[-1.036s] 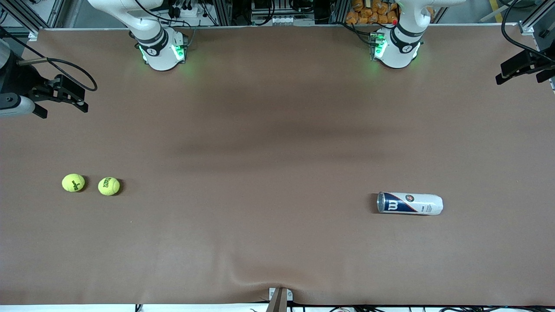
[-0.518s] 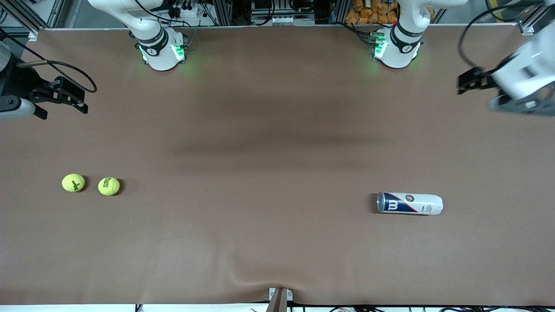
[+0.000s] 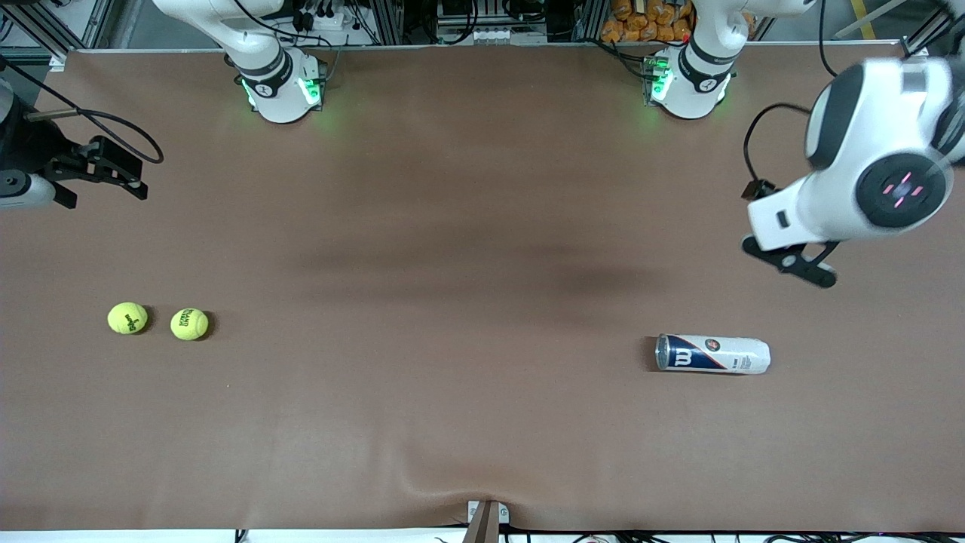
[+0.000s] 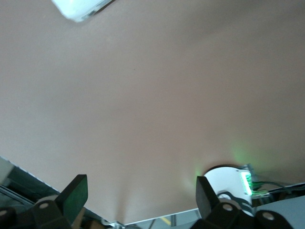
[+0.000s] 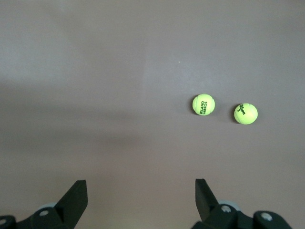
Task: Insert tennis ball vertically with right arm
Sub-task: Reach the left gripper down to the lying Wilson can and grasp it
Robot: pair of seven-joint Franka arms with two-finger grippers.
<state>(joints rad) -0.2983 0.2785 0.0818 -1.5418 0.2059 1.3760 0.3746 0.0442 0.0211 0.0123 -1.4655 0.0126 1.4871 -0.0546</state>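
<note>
I saw two tennis balls (image 3: 127, 318) side by side on the tabletop (image 3: 467, 302), well apart from the lying can (image 3: 713, 354). Right pincer (image 5: 140, 198) hovered gaping, empty; left pincer (image 4: 140, 195) likewise.

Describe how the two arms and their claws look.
Both arms are white, rounded and jointed, with black joint bands and green lights at the bases. The left arm carries a black disc with pink marks and a black cable. Each claw, left claw and right claw, has black angular fingers.

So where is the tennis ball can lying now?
In the front view the tennis ball can lies on its side on the brown table, toward the left arm's end, apart from the two tennis balls at the right arm's end.
</note>
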